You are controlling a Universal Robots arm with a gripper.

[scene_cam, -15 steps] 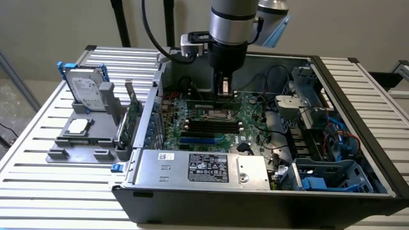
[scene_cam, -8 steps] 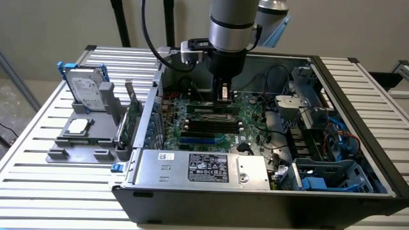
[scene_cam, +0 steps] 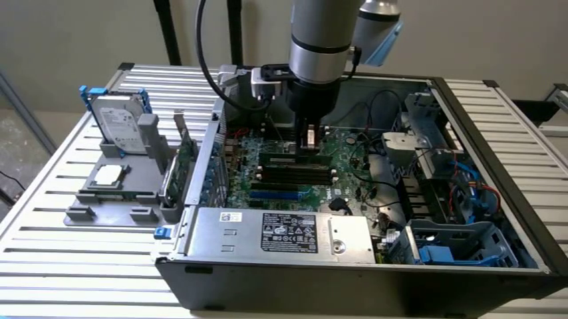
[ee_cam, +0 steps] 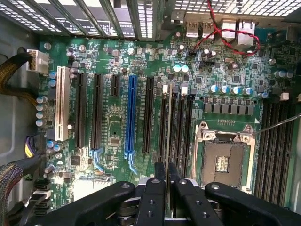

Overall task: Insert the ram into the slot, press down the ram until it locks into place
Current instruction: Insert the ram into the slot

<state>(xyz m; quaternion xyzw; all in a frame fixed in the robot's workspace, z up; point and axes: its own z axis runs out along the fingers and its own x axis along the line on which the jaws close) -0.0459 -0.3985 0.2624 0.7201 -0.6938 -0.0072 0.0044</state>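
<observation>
The ram [scene_cam: 286, 160], a thin green stick with black chips, stands on edge in the first long black slot [scene_cam: 266, 167] on the motherboard, inside the open computer case. My gripper [scene_cam: 310, 147] is down over the end of the ram toward the exterior view's right, fingers shut, tips at its top edge. The wrist view looks down the ram [ee_cam: 168, 123] edge-on, between the slot's [ee_cam: 163, 123] walls. It runs from the white end clip up to my gripper [ee_cam: 166, 173]. I cannot tell whether the clips are locked.
More black memory slots [ee_cam: 182, 123] lie beside the ram, with a blue slot [ee_cam: 130, 113] and the CPU socket [ee_cam: 225, 157] on either side. Red and black wires [ee_cam: 225, 29] cross the board's edge. A power supply [scene_cam: 284, 232], a drive cage [scene_cam: 461, 244] and a hard drive [scene_cam: 120, 123] surround the area.
</observation>
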